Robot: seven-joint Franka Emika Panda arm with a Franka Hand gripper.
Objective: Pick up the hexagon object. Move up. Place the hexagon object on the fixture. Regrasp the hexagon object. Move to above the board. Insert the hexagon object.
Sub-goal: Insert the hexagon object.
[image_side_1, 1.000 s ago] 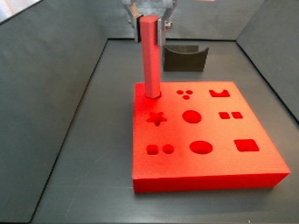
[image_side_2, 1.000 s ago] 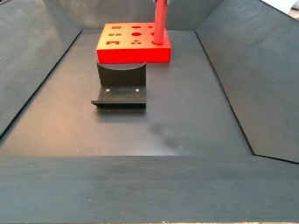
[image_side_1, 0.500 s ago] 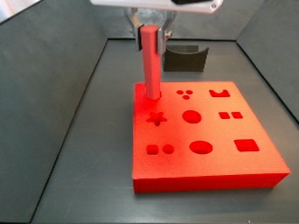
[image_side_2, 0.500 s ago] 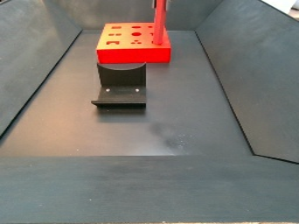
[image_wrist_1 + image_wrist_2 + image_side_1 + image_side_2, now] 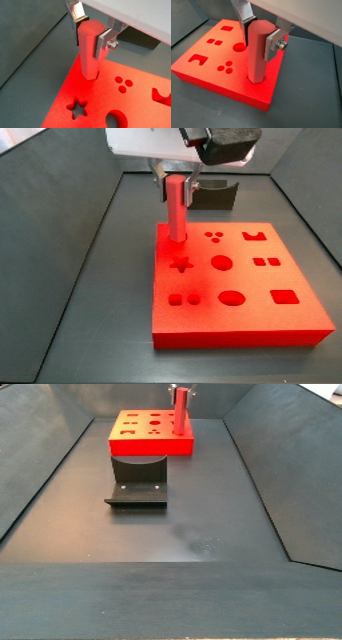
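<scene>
In both wrist views the gripper (image 5: pixel 93 31) (image 5: pixel 262 35) clamps its silver fingers (image 5: pixel 105 42) on the top of the hexagon object (image 5: pixel 89 50) (image 5: pixel 257 55), which stands upright in the board (image 5: pixel 100 100) (image 5: pixel 211 60).

In a side view the gripper (image 5: pixel 178 176) has come lower than a second ago, and the bar (image 5: pixel 177 213) sits deeper. The fixture (image 5: pixel 215 194) stands behind the board (image 5: pixel 254 313).

In a side view the fixture (image 5: pixel 138 484) lies just in front of the board (image 5: pixel 151 444).
</scene>
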